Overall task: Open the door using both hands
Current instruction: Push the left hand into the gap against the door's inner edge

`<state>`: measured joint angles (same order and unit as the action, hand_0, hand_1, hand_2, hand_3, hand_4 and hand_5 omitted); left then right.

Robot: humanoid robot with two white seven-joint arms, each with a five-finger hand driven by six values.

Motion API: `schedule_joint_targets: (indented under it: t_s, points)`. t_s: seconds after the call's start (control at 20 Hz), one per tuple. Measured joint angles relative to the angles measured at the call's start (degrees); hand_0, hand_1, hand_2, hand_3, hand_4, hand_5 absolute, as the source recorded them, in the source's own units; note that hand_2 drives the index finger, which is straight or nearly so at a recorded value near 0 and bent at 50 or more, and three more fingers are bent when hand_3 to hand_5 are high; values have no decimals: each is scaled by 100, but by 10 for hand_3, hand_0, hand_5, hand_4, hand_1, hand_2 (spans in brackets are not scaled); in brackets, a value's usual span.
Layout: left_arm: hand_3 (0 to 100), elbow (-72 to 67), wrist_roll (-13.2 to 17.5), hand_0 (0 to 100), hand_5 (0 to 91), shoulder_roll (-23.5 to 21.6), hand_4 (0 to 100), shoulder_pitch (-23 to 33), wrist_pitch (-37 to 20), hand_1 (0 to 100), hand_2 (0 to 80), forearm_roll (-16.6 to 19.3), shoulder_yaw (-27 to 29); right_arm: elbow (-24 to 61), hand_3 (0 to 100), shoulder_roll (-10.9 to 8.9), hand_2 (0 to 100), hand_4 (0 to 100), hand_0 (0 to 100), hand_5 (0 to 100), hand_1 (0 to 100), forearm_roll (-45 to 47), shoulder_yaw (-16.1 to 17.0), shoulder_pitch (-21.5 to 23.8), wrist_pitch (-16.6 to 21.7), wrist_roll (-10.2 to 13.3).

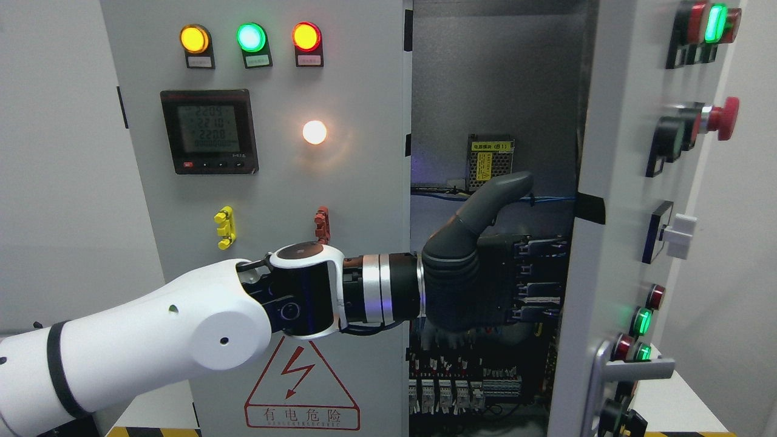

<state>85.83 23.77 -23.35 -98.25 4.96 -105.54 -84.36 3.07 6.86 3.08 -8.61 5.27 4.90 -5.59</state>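
The grey cabinet's right door [613, 182] stands swung outward and shows nearly edge-on, its lever handle [631, 370] low on the front. My left arm comes in from the lower left and crosses in front of the closed left door [273, 182]. My dark left hand [534, 273] is inside the opening, thumb raised and fingers [540, 247] stretched out flat against the inner edge of the right door, grasping nothing. The right arm does not show.
Inside the cabinet [491, 91] are a power supply with a yellow label [490, 159], blue wires and rows of breakers [461, 376] below my hand. A red mushroom button [722, 118] and other switches stick out from the open door. A meter [209, 130] sits on the left door.
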Motion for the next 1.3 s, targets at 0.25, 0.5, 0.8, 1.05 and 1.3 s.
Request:
schedule_joint_targets:
  t_s: [0.25,0.5,0.8,1.05,1.3]
  points:
    - [0,-61,-201,0,0,246,27,-8,0,0,0,28,33,0,0,0,0,0,228,0,0,0,0,0,0,3]
    - [0,-83,-413,0,0,452,27,-19,-14,0,0,52,100,0,0,0,0,0,227,0,0,0,0,0,0,-2]
    - [0,-93,-559,0,0,662,27,-62,19,0,0,67,235,0,0,0,0,0,227,0,0,0,0,0,0,-10]
    - [0,-96,-805,0,0,849,27,-100,37,0,0,77,364,0,0,0,0,0,227,0,0,0,0,0,0,-14]
    - [0,-97,-981,0,0,1054,27,-135,43,0,0,96,449,0,0,0,0,0,228,0,0,0,0,0,0,-17]
